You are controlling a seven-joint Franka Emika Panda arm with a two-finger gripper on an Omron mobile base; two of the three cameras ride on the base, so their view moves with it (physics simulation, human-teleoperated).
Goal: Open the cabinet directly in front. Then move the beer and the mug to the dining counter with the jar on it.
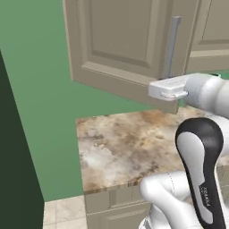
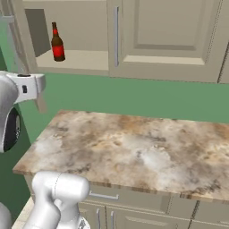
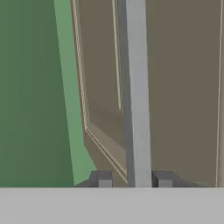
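Swinging the cabinet (image 2: pixel 134 38) door wide
Gripper (image 3: pixel 133 183) narrowed round handle (image 3: pixel 136 87) w/ 2 tips astride; we pull in an arc, beer (image 2: pixel 57 43) beyond

1 beer (image 2: pixel 57 43), 1 cabinet (image 2: pixel 170 36) w/ 2 bar handles, 1 marble worktop (image 2: pixel 134 147)

Cabinet (image 2: pixel 165 40) left door open; beer (image 2: pixel 57 43) upright on shelf, above marble worktop (image 2: pixel 134 147)

Beige raised-panel cabinet (image 2: pixel 170 36) at 12 o'clock with left door (image 1: pixel 120 44) swung open, long grey bar handle (image 3: pixel 138 96) upright; slim brown beer (image 2: pixel 57 43), red-labelled, standing upright on the shelf (image 2: pixel 85 60) inside.
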